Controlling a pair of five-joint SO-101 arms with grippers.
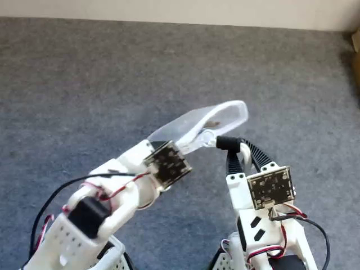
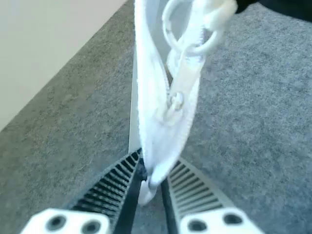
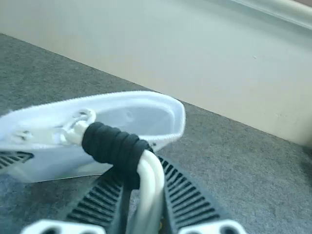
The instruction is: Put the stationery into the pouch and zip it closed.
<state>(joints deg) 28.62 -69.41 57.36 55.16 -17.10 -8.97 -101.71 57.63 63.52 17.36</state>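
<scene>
A translucent white pouch (image 1: 208,121) hangs off the grey surface between the two arms. My left gripper (image 1: 160,143) is shut on the pouch's near end, with the zipper tape (image 2: 156,97) pinched between its black ribbed fingers (image 2: 112,190). The zipper slider (image 2: 174,102) sits a short way up the tape, with a white ring (image 2: 187,24) beyond it. My right gripper (image 3: 144,165) is shut on the pull loop, a white cord wrapped in black (image 3: 114,144), which leads to the ring (image 1: 207,138). A small dark shape (image 1: 212,122) shows through the pouch wall.
Grey carpet-like cloth (image 1: 84,84) covers the table on all sides of the arms. A pale wall (image 1: 169,8) runs along the far edge. A brown object (image 1: 356,53) sits at the far right edge.
</scene>
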